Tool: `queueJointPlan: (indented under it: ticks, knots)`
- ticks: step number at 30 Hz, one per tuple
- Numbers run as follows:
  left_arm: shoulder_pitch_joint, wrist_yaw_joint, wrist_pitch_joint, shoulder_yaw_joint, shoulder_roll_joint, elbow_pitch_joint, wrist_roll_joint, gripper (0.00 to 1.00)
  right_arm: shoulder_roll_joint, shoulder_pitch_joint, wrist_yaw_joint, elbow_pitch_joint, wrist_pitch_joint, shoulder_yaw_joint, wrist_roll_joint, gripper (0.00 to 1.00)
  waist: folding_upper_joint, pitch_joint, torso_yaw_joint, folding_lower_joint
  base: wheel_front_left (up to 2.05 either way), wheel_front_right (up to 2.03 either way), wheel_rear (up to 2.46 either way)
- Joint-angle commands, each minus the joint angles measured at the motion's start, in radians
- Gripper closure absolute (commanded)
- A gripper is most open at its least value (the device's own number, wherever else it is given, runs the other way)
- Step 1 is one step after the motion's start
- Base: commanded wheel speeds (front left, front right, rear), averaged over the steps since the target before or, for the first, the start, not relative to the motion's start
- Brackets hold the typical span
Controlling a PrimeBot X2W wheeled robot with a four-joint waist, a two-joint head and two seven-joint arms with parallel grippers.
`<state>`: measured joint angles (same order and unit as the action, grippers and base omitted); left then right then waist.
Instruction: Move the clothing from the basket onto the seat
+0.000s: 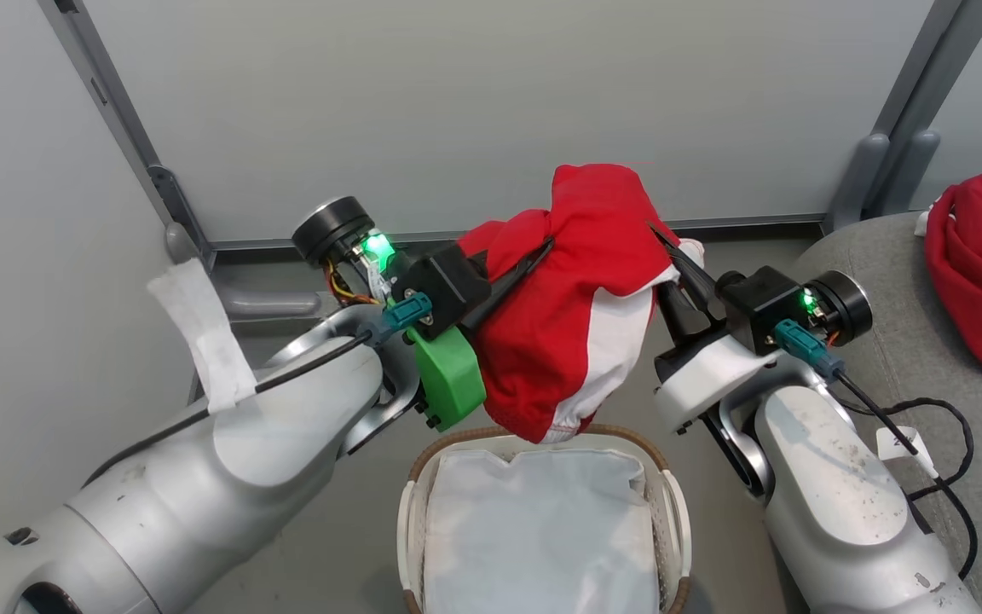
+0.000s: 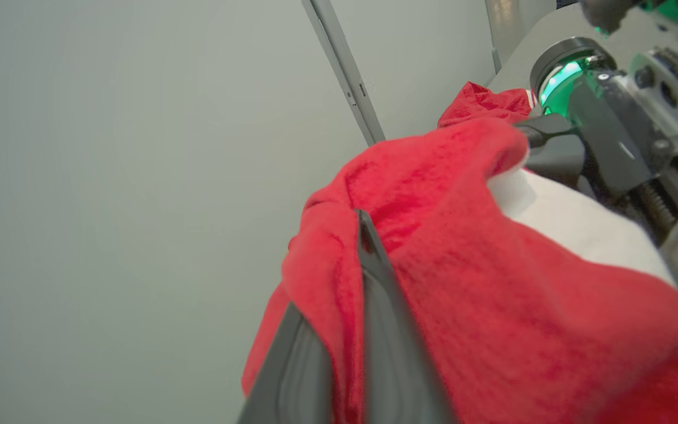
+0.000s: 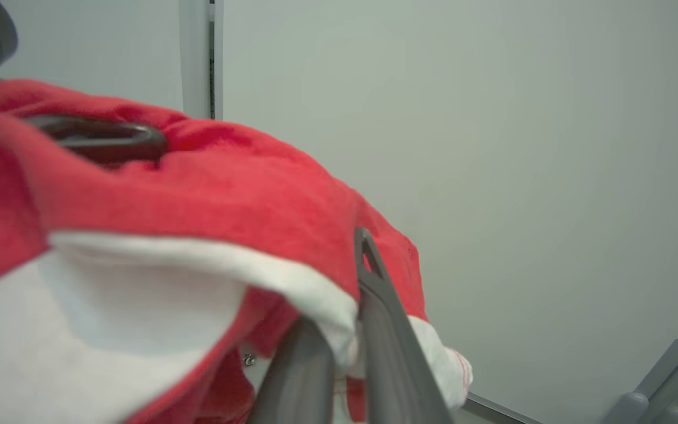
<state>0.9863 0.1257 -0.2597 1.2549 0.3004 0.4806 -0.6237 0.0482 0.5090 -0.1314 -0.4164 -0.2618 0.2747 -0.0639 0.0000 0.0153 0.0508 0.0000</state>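
grey wall (image 1: 457, 102), red-and-white garment (image 1: 559, 333) hanging over basket (image 1: 672, 503), seat (image 1: 883, 290) edge right

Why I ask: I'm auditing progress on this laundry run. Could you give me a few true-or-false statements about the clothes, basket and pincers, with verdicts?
1. The left pincer and the right pincer both grip the red-and-white garment. True.
2. A red garment lies inside the basket. False: its inside shows the white liner, with no red on it.
3. A plain red garment lies on the grey seat. True.
4. The red-and-white garment rests on the seat. False: it hangs in the air between the two arms, above the far end of the basket.
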Motion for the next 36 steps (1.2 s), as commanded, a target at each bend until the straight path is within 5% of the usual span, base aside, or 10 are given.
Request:
queueJointPlan:
  ticks: [1, 2, 4, 11, 27, 36]
  knots:
    - [-0.026, -0.01, -0.006, -0.02, -0.001, -0.003, -0.01, 0.55, 0.004, -0.014, 0.001, 0.011, -0.005, -0.009, -0.008, 1.0, 0.0, 0.0, -0.002, 0.0, 0.0, 0.0, 0.0]
    - [-0.044, -0.018, -0.006, -0.039, -0.004, -0.011, -0.012, 0.42, 0.004, -0.017, 0.001, 0.017, -0.005, -0.015, -0.009, 1.0, 0.0, 0.001, -0.003, 0.0, 0.0, 0.0, 0.0]
    - [-0.085, -0.031, -0.005, -0.078, -0.008, -0.027, -0.012, 0.0, 0.005, -0.025, 0.001, 0.029, -0.005, -0.029, -0.013, 1.0, 0.0, 0.001, -0.005, 0.0, 0.0, 0.0, 0.0]
    - [-0.257, -0.054, -0.005, -0.209, -0.039, -0.057, 0.025, 0.0, 0.006, -0.054, 0.001, 0.055, -0.005, -0.082, -0.016, 1.0, 0.0, -0.002, -0.008, 0.0, 0.0, 0.0, 0.0]
    - [-0.558, -0.014, -0.005, -0.431, -0.201, -0.018, 0.129, 0.0, 0.004, -0.105, 0.001, 0.087, -0.005, -0.16, -0.018, 1.0, 0.0, 0.004, -0.012, 0.0, 0.0, 0.0, 0.0]
    - [-0.618, 0.001, -0.005, -0.501, -0.238, -0.013, 0.198, 0.0, 0.004, -0.117, 0.001, 0.089, -0.005, -0.173, -0.027, 1.0, 0.0, 0.005, -0.031, 0.0, 0.0, 0.0, 0.0]
